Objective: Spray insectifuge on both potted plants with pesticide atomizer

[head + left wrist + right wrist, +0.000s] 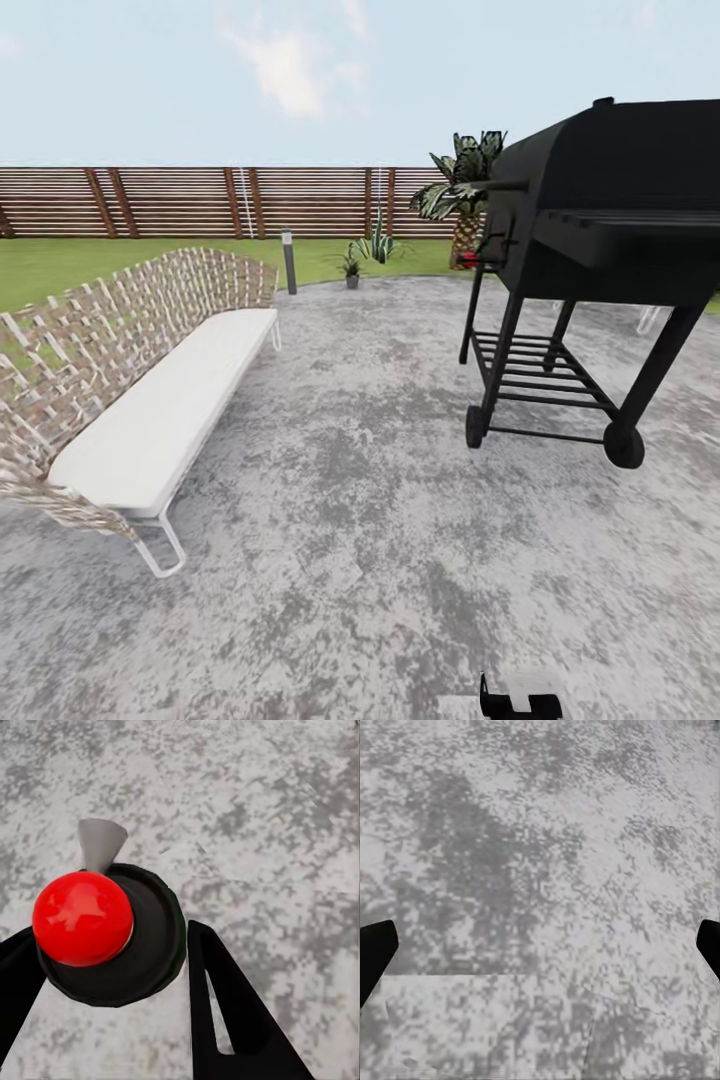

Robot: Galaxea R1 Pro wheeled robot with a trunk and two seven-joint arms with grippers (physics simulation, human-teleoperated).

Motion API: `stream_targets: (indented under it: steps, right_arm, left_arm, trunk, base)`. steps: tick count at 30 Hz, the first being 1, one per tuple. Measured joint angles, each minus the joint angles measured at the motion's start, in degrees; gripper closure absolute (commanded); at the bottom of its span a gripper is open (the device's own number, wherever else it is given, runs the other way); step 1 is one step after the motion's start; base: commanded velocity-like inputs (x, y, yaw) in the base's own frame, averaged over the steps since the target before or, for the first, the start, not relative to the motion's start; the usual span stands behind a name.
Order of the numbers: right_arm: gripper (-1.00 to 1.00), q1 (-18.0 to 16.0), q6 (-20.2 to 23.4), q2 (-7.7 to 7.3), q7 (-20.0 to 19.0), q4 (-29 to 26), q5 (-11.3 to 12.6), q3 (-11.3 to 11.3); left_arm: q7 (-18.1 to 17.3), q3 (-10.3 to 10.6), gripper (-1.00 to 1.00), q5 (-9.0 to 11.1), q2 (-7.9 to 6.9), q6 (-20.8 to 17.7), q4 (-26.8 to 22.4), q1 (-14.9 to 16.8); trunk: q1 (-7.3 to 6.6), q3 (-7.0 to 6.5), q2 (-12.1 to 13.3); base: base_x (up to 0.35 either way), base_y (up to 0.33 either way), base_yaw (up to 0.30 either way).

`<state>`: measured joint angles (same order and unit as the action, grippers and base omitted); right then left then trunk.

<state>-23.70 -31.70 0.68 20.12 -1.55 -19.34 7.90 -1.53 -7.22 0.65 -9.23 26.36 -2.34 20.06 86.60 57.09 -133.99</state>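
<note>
**Carrying the sprayer across the paving toward the plants**

Head view: the robot stood on mottled grey paving (380,520), rough-looking and blotched light and dark. A woven-lattice bench (130,390) with a smooth white cushion sat at the left; a black matte grill (590,250) on thin legs and wheels at the right. Far off, near the slatted brown fence (200,200), one small potted plant (351,268) stood at the paving's edge, beside a spiky agave (378,245). I could not confirm a second pot.

Left wrist view: the left gripper (112,967) had its dark fingers (225,1012) on either side of the sprayer (105,937), a black rounded body with a glossy red ball top and a grey cone nozzle; it appeared to be gripped.

Right wrist view: the right gripper (540,952) was spread wide and held nothing, over paving.

Judgement: steer between bench and grill, keep the sprayer level, and stop near the pot before aiming the nozzle.
</note>
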Motion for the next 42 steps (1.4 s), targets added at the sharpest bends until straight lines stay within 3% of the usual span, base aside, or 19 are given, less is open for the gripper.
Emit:
stream_targets:
  steps: [42]
  right_arm:
    - [-1.0, 0.0, 0.0, 0.0, 0.0, -0.01, 0.0, 0.0]
  left_arm:
    - [0.0, 0.0, 1.0, 0.0, 0.0, 0.0, 0.0, 0.0]
  trunk:
    - [0.0, 0.0, 0.0]
  base:
    - [0.337, 0.0, 0.012]
